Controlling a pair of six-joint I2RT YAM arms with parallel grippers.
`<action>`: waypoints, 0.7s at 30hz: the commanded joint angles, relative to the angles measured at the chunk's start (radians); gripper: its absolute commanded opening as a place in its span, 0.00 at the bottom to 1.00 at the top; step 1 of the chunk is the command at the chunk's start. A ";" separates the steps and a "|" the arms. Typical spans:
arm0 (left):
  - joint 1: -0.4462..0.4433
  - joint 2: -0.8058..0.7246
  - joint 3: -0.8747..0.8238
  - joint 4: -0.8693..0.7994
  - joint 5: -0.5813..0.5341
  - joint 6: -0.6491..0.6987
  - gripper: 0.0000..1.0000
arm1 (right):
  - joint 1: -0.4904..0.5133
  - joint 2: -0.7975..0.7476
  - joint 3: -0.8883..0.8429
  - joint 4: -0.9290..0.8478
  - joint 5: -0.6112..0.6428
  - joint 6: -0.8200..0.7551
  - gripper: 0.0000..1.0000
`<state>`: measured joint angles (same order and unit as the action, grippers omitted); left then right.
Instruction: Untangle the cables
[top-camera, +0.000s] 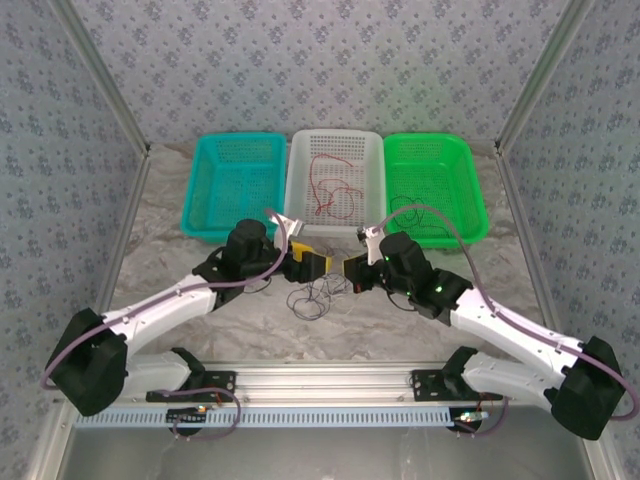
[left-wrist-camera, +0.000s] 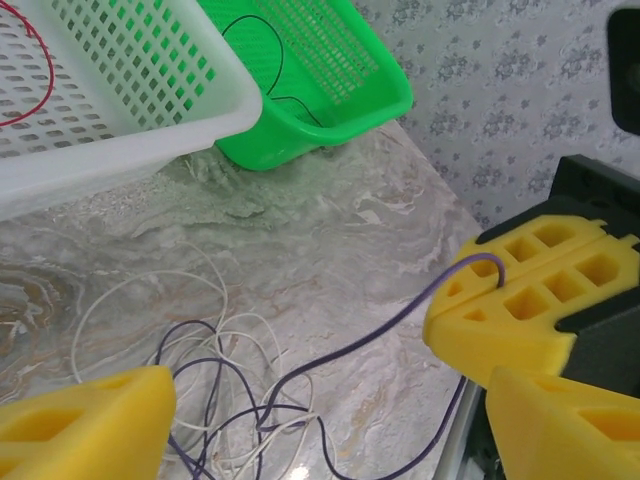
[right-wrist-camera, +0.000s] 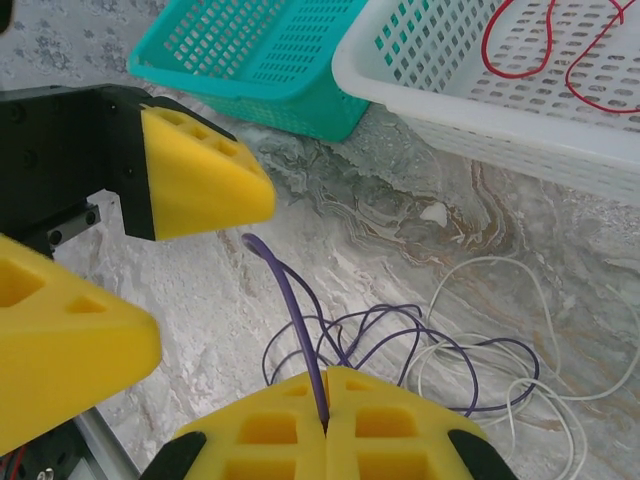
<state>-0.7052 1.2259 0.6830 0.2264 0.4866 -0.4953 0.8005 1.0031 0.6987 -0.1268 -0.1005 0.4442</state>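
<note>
— Where do the baskets stand?
— In a row at the far side of the marbled table (top-camera: 180, 250). The teal plastic mesh basket (top-camera: 232, 185) is left, the white plastic mesh basket (top-camera: 335, 150) in the middle, and the green plastic mesh basket (top-camera: 432, 160) right.
— And the cables?
— The thin red cable (top-camera: 325, 185) lies in the middle basket, the thin black cable (top-camera: 412, 215) in the right one. The tangle of thin white and purple cables (top-camera: 315, 297) lies on the table before the middle basket, just nearer than the left gripper (top-camera: 318, 268) and right gripper (top-camera: 350, 272), which face each other. One purple cable (right-wrist-camera: 300, 320) rises from it into the right gripper's pinch
</note>
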 joint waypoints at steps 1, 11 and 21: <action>-0.018 0.024 0.051 0.024 0.031 0.012 0.75 | 0.008 -0.022 0.017 0.022 -0.003 -0.019 0.00; -0.052 0.089 0.096 0.013 0.014 0.007 0.30 | 0.010 -0.024 0.018 0.009 0.013 -0.013 0.00; -0.052 0.028 0.150 -0.065 -0.089 0.052 0.11 | 0.012 -0.012 0.064 -0.129 0.146 -0.008 0.00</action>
<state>-0.7540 1.3018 0.7685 0.1818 0.4297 -0.4709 0.8062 0.9928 0.7071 -0.1703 -0.0410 0.4446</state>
